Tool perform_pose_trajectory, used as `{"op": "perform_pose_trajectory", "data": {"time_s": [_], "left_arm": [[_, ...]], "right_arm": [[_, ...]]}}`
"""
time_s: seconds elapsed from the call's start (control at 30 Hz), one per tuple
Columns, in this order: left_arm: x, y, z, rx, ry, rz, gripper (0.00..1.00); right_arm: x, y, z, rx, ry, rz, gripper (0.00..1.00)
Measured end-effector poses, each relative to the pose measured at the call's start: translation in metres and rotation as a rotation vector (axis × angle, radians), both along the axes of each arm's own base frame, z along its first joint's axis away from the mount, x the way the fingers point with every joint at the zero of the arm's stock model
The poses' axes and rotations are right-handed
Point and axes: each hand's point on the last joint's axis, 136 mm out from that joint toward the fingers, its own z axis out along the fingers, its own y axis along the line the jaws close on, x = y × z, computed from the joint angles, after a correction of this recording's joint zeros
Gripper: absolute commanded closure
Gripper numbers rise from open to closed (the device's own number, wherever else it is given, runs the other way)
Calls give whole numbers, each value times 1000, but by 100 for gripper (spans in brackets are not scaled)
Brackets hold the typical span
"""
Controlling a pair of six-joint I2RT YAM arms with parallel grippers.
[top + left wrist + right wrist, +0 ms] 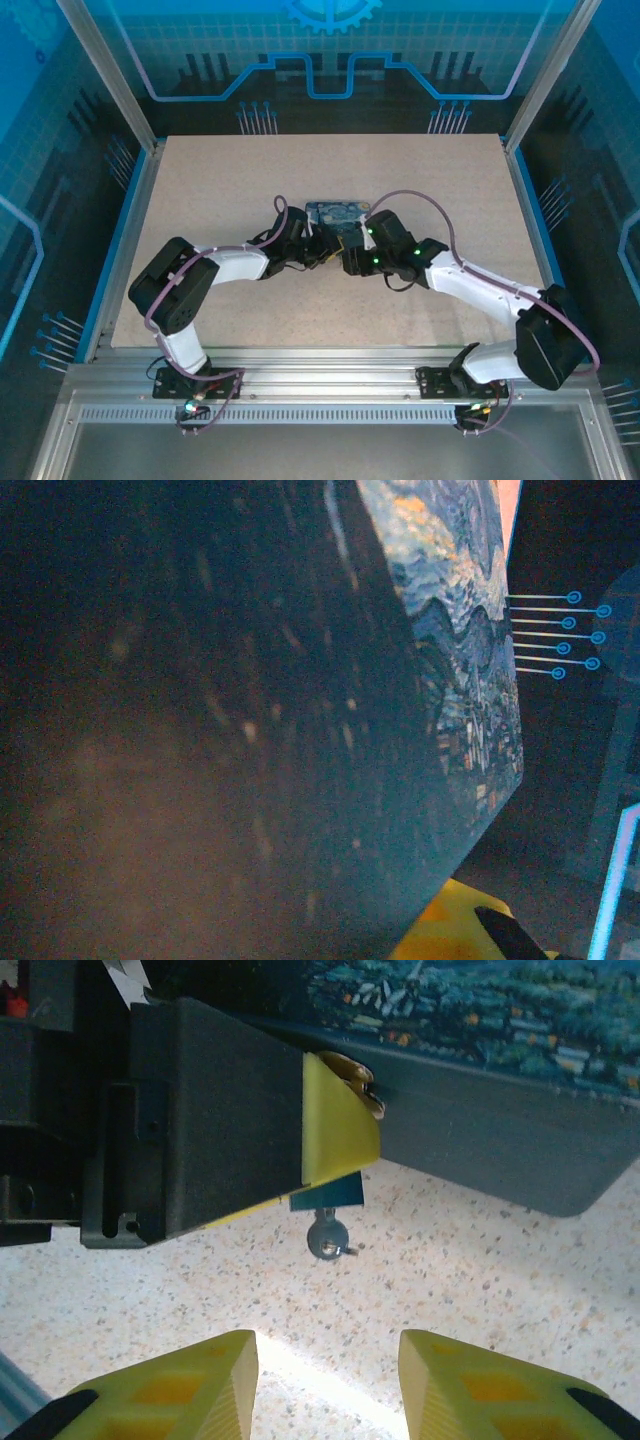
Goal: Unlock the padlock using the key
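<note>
- Left gripper (pixel 318 243): it meets the right gripper (pixel 350 255) at the centre of the speckled beige table (pixel 230 180), at the near edge of the rectangular tin (pixel 335 212) with the dark-blue swirl-painted lid and black sides.
- Left jaws: closed on the small metal padlock (pixel 358 1082). In the right wrist view the lock looks brassy. It shows only at the upper edge of the left gripper's (pixel 350 1140) yellow finger pad (pixel 335 1120), right against the black side of the tin (pixel 480 1140).
- A small dark teal rectangular piece (pixel 328 1196) projects below the same pad. It cannot be told whether it is part of the lock body.
- The small silvery metal key (pixel 326 1235) hangs directly under the teal piece. Its round head points down and a tiny ring is on it. The head is clear of the table (pixel 500 1260), and the blade is hidden.
- Right jaws: open. The two yellow fingers (pixel 170 1385) stand apart with nothing between them. The right gripper (pixel 328 1360) faces the key, near it but not touching.
- Left wrist view: the black side of the tin (pixel 200 730) lies very close to the lens, with the painted lid to the right. A yellow fingertip (pixel 445 930) shows at the lower edge.
</note>
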Motion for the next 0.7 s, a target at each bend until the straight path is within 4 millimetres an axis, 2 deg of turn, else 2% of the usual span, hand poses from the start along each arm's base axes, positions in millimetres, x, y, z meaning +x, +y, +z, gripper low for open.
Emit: {"op": "perform_pose_trajectory", "data": {"time_s": [0.47,0.7], "left_arm": [[2,-1,3,-3,-4,-1,100],[1,-2,2,-2,4,-4,100]], "right_arm": [[11,7,-20,-114,-37,82,55],[16,12,-25,-129,-45,95,58]]}}
